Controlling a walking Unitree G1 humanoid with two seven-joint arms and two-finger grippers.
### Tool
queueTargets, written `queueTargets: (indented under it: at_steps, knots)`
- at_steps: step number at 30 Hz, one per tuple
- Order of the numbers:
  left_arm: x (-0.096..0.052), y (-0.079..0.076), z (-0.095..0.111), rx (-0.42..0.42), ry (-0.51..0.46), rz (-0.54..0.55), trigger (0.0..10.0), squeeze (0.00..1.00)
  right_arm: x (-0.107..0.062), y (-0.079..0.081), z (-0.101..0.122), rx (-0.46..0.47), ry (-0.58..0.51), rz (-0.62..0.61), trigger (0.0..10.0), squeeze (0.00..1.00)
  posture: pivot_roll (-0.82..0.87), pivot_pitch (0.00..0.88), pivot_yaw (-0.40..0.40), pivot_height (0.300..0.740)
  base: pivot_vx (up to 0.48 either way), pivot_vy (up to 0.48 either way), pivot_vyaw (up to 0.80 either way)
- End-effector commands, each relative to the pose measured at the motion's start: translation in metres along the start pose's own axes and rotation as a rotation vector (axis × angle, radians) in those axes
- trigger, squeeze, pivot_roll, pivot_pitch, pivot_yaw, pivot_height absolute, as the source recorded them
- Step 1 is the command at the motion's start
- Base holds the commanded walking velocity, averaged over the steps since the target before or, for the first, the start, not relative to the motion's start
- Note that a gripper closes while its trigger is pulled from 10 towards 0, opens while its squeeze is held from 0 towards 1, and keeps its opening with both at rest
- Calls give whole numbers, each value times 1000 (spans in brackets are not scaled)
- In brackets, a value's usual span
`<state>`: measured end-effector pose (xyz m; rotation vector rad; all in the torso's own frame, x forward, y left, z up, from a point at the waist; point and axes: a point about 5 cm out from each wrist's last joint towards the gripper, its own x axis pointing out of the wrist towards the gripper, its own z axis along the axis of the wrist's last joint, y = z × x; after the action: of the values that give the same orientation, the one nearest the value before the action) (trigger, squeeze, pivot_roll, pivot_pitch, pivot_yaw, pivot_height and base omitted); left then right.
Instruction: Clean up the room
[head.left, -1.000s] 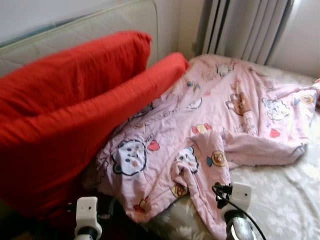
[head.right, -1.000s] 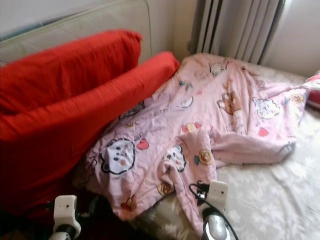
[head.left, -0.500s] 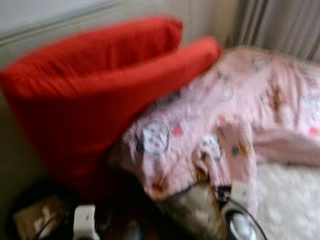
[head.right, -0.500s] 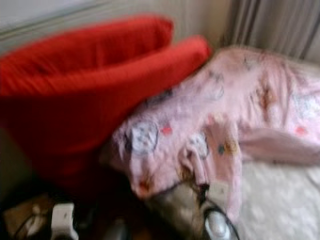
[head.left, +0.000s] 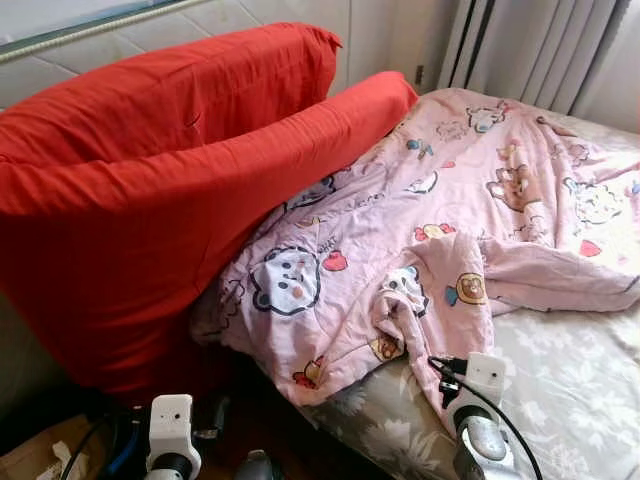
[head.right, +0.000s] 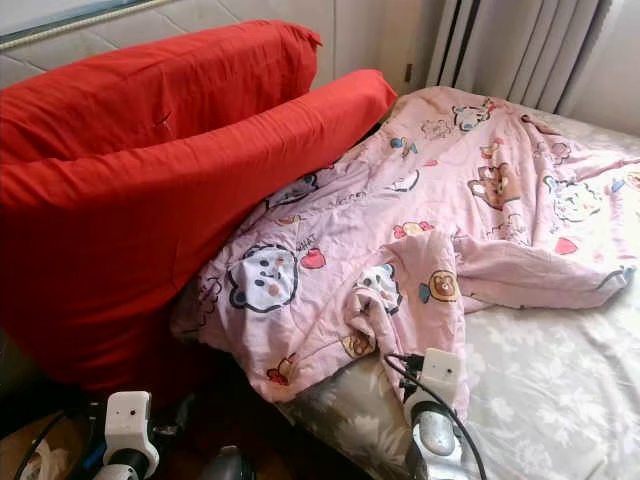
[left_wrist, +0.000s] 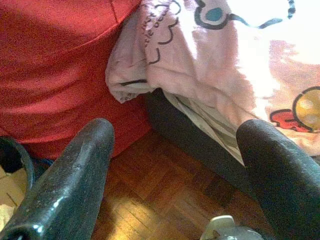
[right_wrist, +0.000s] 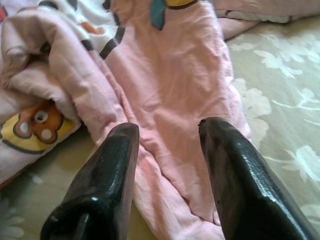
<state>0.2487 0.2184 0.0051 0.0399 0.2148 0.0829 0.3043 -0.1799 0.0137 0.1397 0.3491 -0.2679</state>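
Note:
A crumpled pink blanket (head.left: 440, 230) with cartoon animal prints lies across the bed, one corner hanging over the near edge. Two big red pillows (head.left: 160, 200) lean against the headboard on the left, partly over the blanket. My right gripper (right_wrist: 167, 132) is open just above a strip of the blanket lying on the mattress, nothing between its fingers. Low at the bedside my left gripper (left_wrist: 175, 135) is open over the wooden floor (left_wrist: 150, 195), pointing at the blanket's drooping edge (left_wrist: 135, 82) and the red pillow (left_wrist: 55, 65). Both wrists (head.left: 172, 425) (head.left: 480, 400) show at the bottom of the eye views.
The mattress has a grey floral sheet (head.left: 570, 390). Grey curtains (head.left: 530, 50) hang behind the bed. A cardboard box with paper (head.left: 50, 462) and a dark bin (left_wrist: 12, 160) sit on the floor at the lower left beside the bed.
The camera swung left and then steadied, so the pillows and floor by the bed now show more. The blanket and pillows themselves have not moved.

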Motion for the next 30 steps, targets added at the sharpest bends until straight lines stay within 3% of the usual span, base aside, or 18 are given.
queueTargets:
  at_steps: [1,9,17,24,30]
  knots:
    - [-4,2,-6,0,33,-1,10000,0,-2,-6,-8,15,34,-21,10000,0,75,190,32,638,0,0,-688]
    - [-2,2,-4,6,30,-8,10000,0,-3,1,-6,44,7,14,10000,0,77,198,35,638,0,0,-750]
    - [-1,1,-4,41,32,-21,10000,0,-4,5,-8,24,14,43,10000,0,77,200,35,638,0,0,0]
    - [-1,0,-4,39,35,-24,10000,0,-4,5,-8,28,13,47,10000,0,78,201,34,638,0,-239,0]
    - [-1,-1,-5,34,39,-28,10000,0,-4,-1,-14,-17,61,22,10000,0,80,199,32,638,0,0,0]
